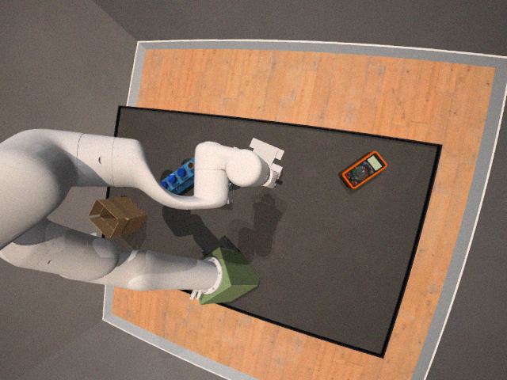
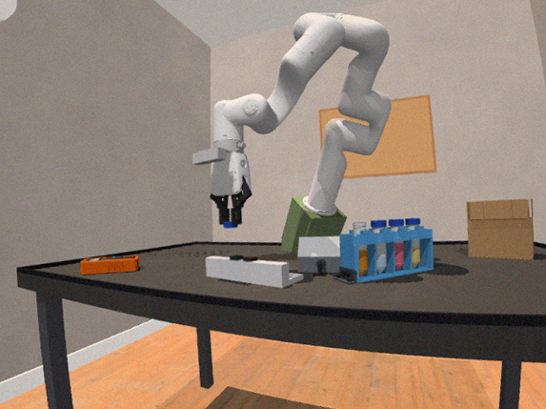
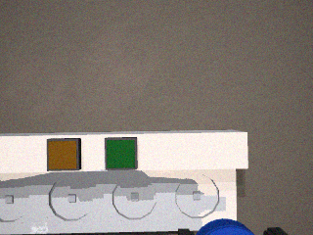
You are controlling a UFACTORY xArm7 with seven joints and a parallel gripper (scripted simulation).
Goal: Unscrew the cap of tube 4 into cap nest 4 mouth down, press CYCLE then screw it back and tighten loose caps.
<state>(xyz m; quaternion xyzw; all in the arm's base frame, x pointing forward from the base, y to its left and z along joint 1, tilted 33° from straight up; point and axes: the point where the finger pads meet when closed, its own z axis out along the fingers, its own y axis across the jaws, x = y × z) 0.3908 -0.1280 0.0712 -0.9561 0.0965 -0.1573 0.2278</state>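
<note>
My gripper is shut on a blue cap and holds it high above the white cap tray. In the wrist view the cap shows at the bottom edge, just below the tray's rightmost round nest. The tray carries an amber lamp square and a green lamp square. The blue tube rack stands to the right in the exterior view. Its leftmost tube has no cap; the other three wear blue caps. The key housing sits between tray and rack.
An orange multimeter lies at the table's left end and also shows in the overhead view. A cardboard box stands at the right end. The arm's green base block is behind the key housing.
</note>
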